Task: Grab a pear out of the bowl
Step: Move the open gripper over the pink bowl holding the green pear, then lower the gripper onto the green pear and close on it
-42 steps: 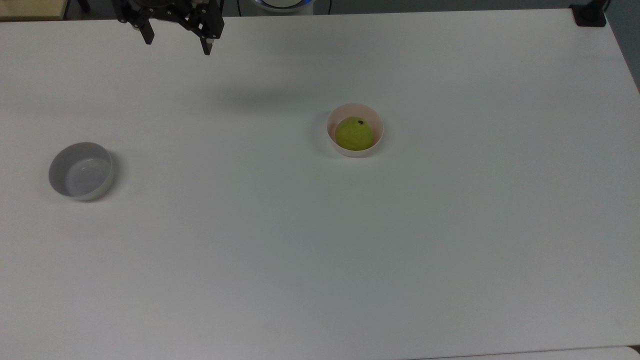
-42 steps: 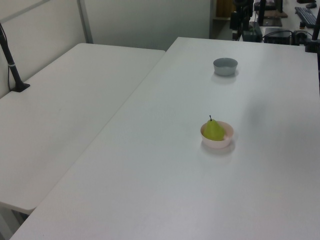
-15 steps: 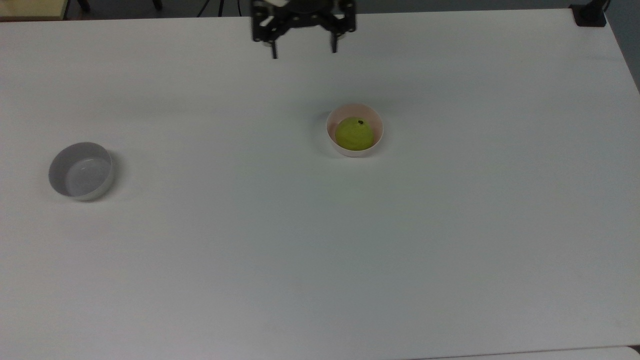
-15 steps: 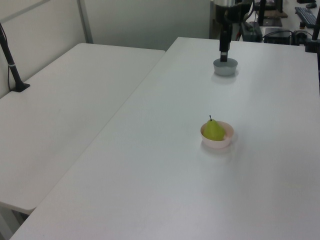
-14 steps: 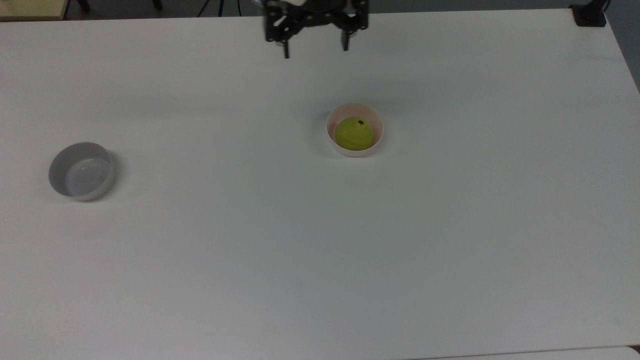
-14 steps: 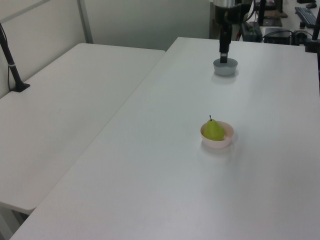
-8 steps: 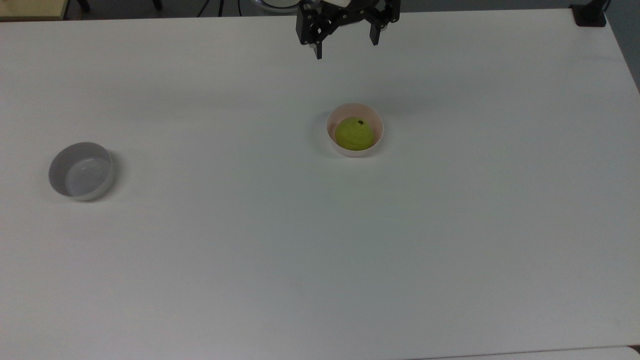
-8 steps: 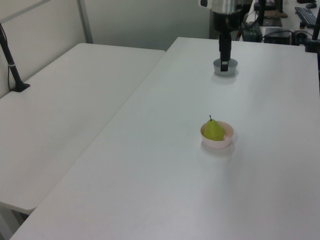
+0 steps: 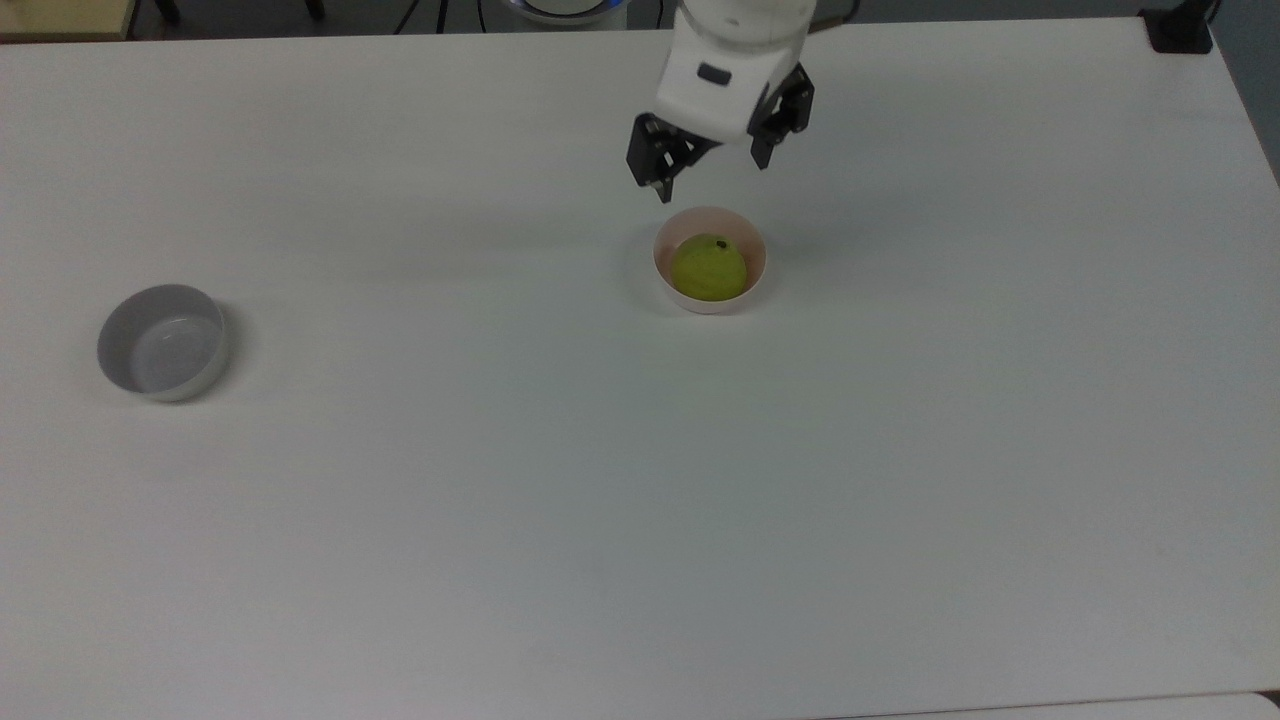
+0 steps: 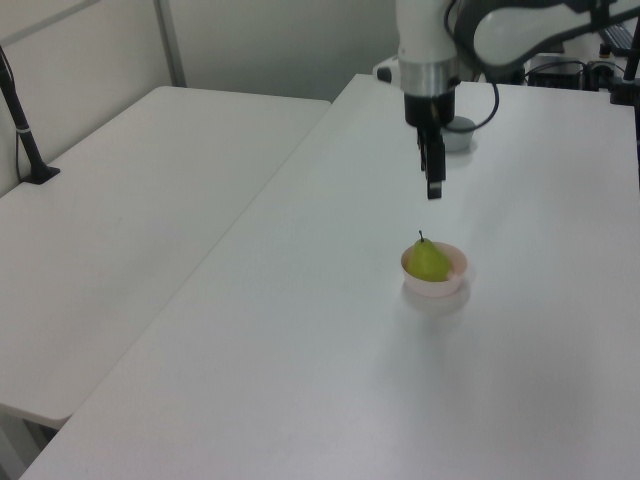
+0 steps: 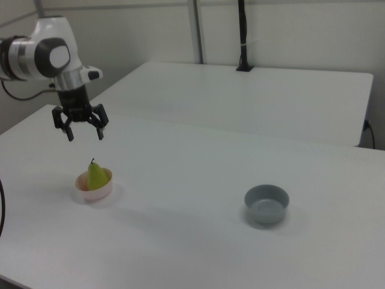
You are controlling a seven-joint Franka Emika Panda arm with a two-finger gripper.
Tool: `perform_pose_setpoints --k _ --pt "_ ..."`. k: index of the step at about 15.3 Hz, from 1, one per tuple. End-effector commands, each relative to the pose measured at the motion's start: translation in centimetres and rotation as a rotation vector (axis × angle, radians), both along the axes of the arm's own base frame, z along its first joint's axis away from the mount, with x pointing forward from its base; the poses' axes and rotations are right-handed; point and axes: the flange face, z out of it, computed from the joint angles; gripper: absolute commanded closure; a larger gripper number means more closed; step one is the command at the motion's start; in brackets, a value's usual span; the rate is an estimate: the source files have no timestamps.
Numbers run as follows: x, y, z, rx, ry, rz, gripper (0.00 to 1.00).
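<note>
Pear (image 9: 709,268) sat upright in the pink bowl (image 9: 677,291), gripper (image 9: 712,176) hung above it, fingers spread wide, holding nothing, grey bowl (image 9: 160,343) well apart

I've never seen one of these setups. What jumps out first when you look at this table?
The bright yellow-green pear stands out, sitting upright in a small pink bowl near the middle of the white table. Just above it hangs the robot's gripper, its dark fingers spread open. Far off toward the top view's left sits a grey bowl holding nothing.
</note>
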Motion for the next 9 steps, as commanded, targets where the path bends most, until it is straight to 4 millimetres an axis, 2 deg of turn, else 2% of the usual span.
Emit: perform_pose_setpoints --k 1,2,4,5,9 --pt "0.5 1.8 -4.9 -0.035 0.018 0.051 0.00" --pt "0.6 2.3 -6.8 -0.061 0.021 0.068 0.00" --pt "0.1 2.1 -8.9 -0.080 0.021 0.095 0.02" --pt "-0.4 2.6 -9.9 -0.084 0.020 0.119 0.03" --pt "-0.6 2.7 -13.4 -0.123 0.046 0.140 0.04"
